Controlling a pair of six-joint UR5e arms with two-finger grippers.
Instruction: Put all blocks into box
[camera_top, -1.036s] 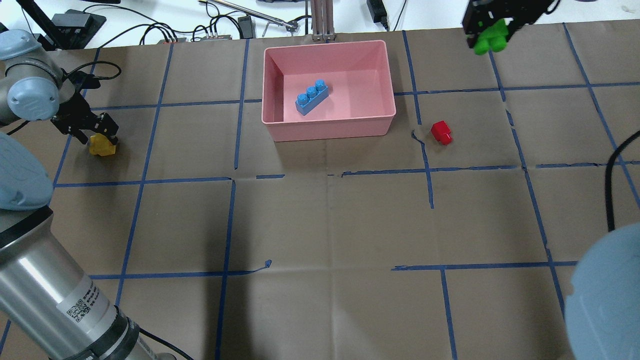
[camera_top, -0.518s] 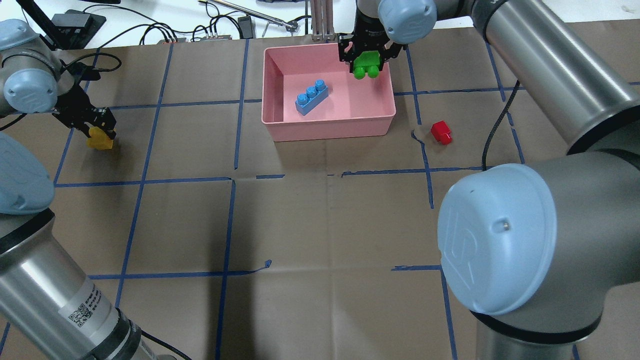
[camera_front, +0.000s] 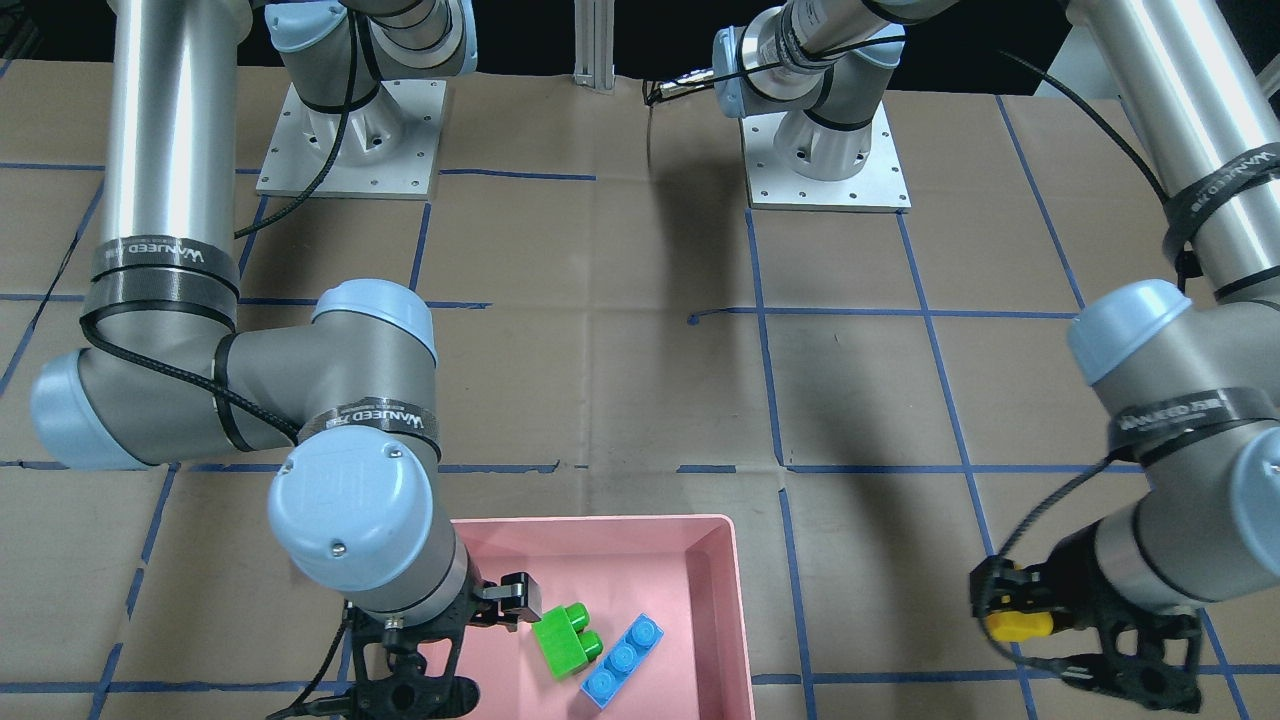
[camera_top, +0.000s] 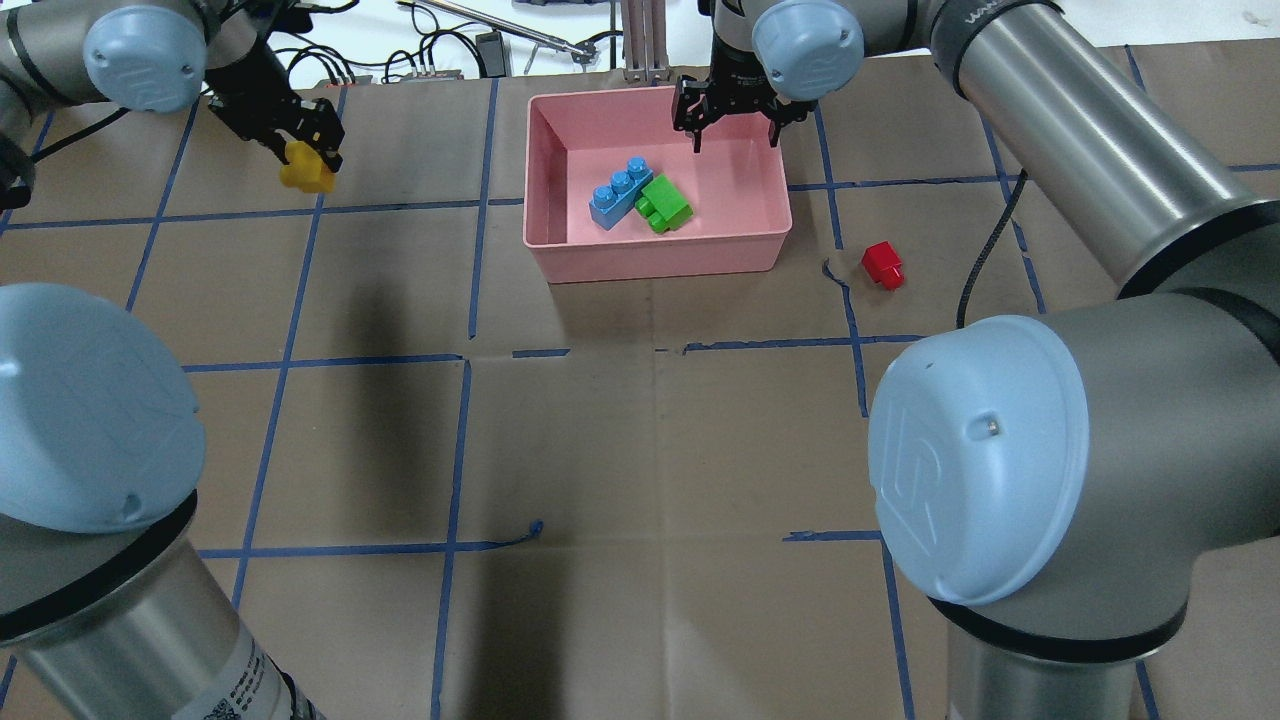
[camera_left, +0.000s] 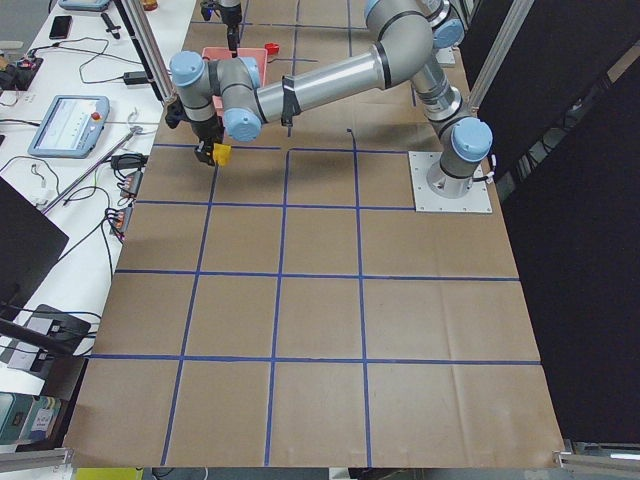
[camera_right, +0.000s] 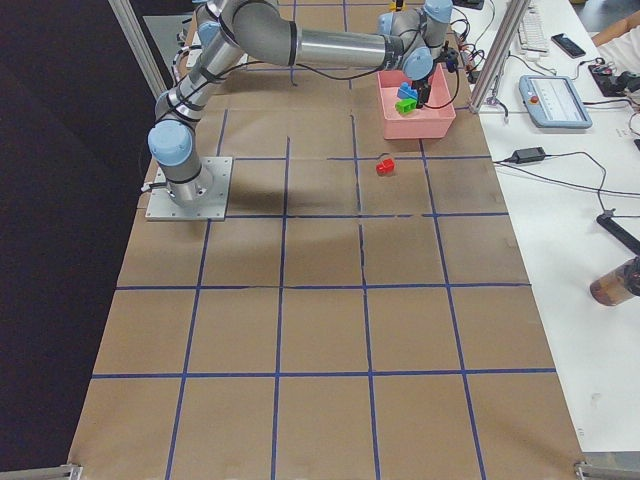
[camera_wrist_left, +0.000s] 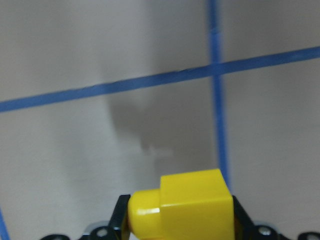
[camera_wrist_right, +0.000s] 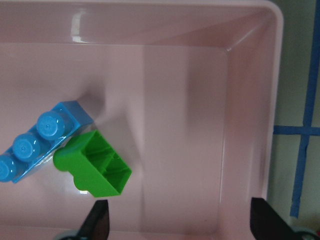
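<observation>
The pink box (camera_top: 660, 262) holds the blue block (camera_top: 622, 193) and the green block (camera_top: 666, 204), which lie side by side; the green one lies on its side in the right wrist view (camera_wrist_right: 92, 170). My right gripper (camera_top: 732, 125) is open and empty above the box's far part. My left gripper (camera_top: 305, 160) is shut on the yellow block (camera_top: 303, 173) and holds it above the table, left of the box; it also shows in the left wrist view (camera_wrist_left: 182, 207). The red block (camera_top: 883, 265) lies on the table right of the box.
Cables and devices (camera_top: 440, 60) lie past the table's far edge. A metal post (camera_top: 645, 40) stands just behind the box. The table is brown cardboard with a blue tape grid (camera_top: 460, 360).
My right gripper has opened and let the green block drop into the box beside the blue one. My left gripper has lifted the yellow block and carried it far and to the right, toward the box.
</observation>
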